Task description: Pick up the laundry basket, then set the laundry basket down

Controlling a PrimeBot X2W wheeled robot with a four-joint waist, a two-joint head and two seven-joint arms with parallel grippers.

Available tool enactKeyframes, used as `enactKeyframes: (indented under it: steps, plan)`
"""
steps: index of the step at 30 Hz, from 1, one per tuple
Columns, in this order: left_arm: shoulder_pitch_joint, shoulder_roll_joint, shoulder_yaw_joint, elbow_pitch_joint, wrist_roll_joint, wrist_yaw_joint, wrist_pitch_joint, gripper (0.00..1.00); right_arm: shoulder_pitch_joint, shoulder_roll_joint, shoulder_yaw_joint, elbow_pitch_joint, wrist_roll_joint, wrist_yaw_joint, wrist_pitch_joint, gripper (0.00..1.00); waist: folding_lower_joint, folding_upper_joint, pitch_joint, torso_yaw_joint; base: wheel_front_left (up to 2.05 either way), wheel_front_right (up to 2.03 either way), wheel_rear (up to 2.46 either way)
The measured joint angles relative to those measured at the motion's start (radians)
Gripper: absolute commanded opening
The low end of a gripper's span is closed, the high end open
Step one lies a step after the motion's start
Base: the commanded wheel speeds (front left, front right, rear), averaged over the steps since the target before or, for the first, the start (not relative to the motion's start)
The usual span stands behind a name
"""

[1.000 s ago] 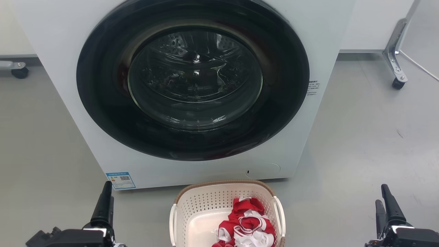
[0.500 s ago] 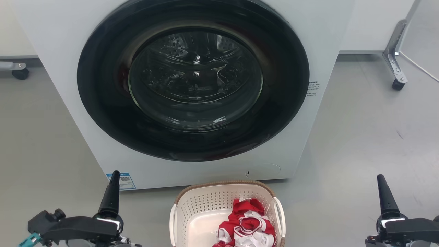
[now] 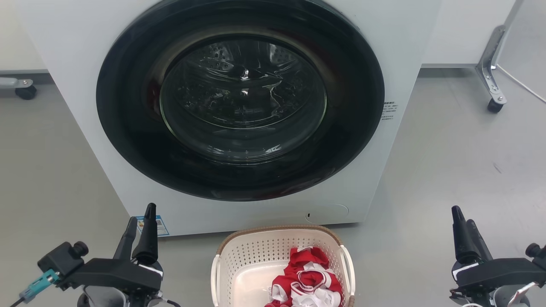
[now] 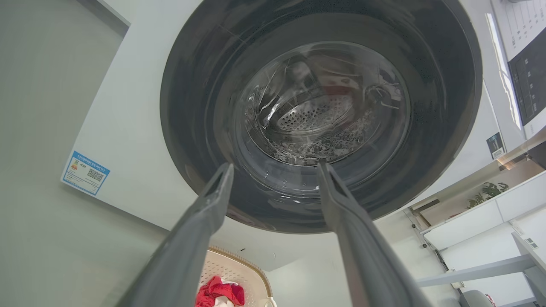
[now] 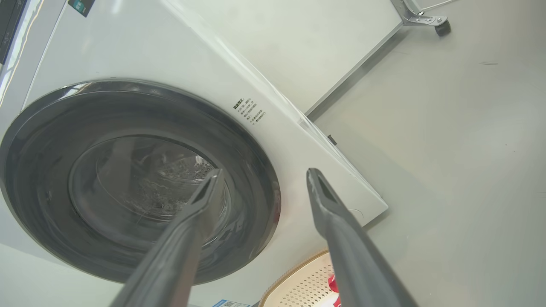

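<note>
The laundry basket (image 3: 256,251) sits on the floor just before the washing machine (image 3: 64,85), not yet lifted. My left pincer (image 3: 141,213) and right pincer (image 3: 463,215) hover before its lower corners, fingers apart, empty. I judge this the approach. Next, each must reach a side handle (image 3: 214,273).

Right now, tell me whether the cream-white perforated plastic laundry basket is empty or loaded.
Partly loaded: the laundry basket holds crumpled red-and-white clothing toward its right side, while the left of its floor lies bare.
</note>
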Motion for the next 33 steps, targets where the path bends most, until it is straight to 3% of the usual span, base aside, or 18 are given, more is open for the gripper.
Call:
enactKeyframes:
  steps: [14, 33]
  plan:
    - [-0.012, 0.019, -0.066, -0.021, 0.220, 0.038, -0.053, 1.00, -0.020, -0.050, 0.089, -0.015, -0.259, -0.034, -0.052, 1.00, 0.0000, 0.0000, 0.001, 0.002, 0.00, 0.00, 0.00]
    - [-0.019, 0.030, -0.145, -0.010, 0.478, 0.084, -0.123, 1.00, -0.026, -0.071, 0.155, -0.006, -0.510, -0.071, -0.123, 1.00, 0.0000, 0.0000, 0.002, 0.004, 0.00, 0.00, 0.00]
